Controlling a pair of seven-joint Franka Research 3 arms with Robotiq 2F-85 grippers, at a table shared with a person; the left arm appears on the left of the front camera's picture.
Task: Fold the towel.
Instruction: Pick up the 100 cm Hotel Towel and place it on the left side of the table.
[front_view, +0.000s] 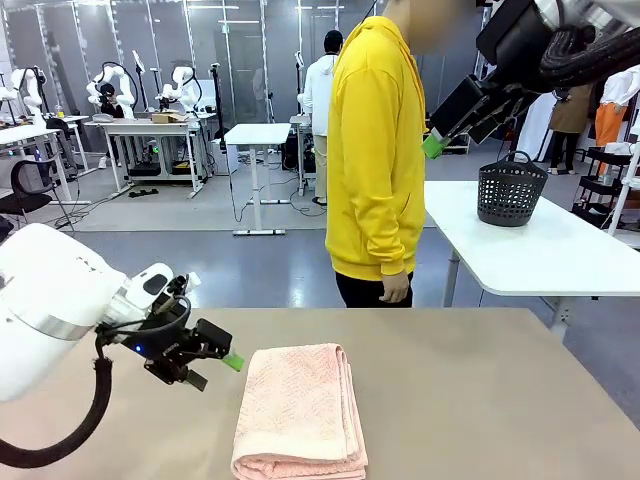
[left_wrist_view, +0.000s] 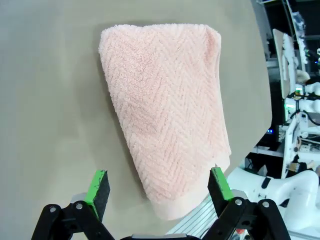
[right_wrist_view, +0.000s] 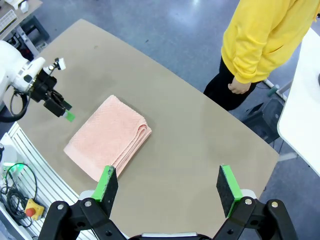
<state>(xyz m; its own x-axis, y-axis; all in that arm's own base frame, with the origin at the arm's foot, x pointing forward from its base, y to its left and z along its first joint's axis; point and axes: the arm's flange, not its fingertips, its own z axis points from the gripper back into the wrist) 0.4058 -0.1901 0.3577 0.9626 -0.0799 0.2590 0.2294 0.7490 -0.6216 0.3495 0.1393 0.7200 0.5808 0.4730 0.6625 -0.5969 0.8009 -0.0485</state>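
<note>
Left hand (front_view: 222, 352) wide open, empty — low over the counter (front_view: 480, 400), just left of the towel (front_view: 300, 410), apart from it. Right hand (right_wrist_view: 167, 187) also fully open, holding nothing, raised high at far right above the counter. Towel lying near the counter's near edge, left of centre, already folded into a layered rectangle, stacked edges on its right side. Looks done or nearly so — only the right hand staying clear, the left moving in to work on the towel. Person in yellow (front_view: 375, 150) standing at far side, hands off.
</note>
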